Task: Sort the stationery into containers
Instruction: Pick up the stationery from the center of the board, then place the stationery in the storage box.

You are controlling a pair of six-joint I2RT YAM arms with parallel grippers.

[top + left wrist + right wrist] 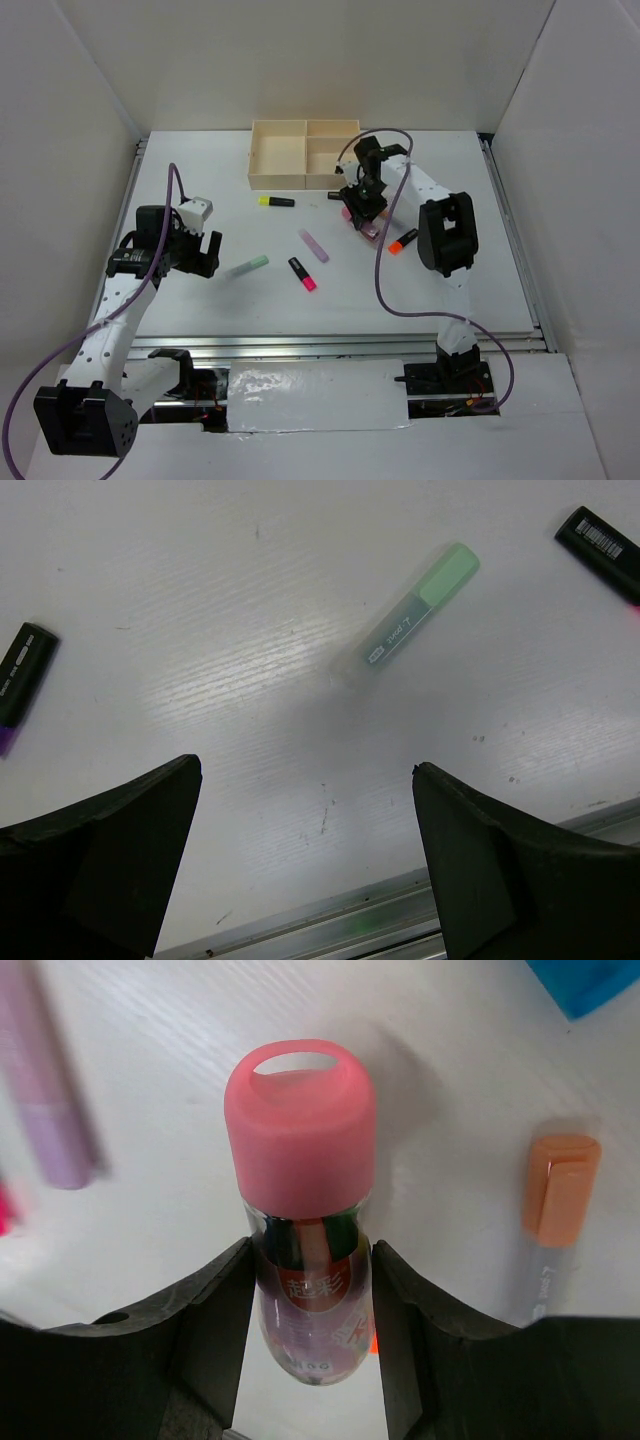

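My right gripper (pixel 362 214) (pixel 310 1250) is shut on a stubby bottle-shaped container with a pink cap (pixel 300 1125) and a clear printed body, held low over the table in front of the beige tray (pixel 304 180). An orange-capped marker (pixel 560 1190) lies right of it, and a lilac marker (pixel 45 1090) lies to the left. My left gripper (pixel 205 256) (pixel 305 780) is open and empty. Beyond it lie a mint marker (pixel 420 605) (pixel 246 266), a black marker with a purple end (pixel 22 675) and a black marker with a pink end (pixel 600 542) (pixel 302 274).
A yellow-ended black marker (pixel 277 201) lies in front of the tray, the lilac one (pixel 313 245) lies mid-table, and an orange-ended black one (pixel 403 241) lies by the right arm. A blue object (pixel 585 980) shows at the top edge of the right wrist view. A metal rail (pixel 400 910) runs along the near table edge.
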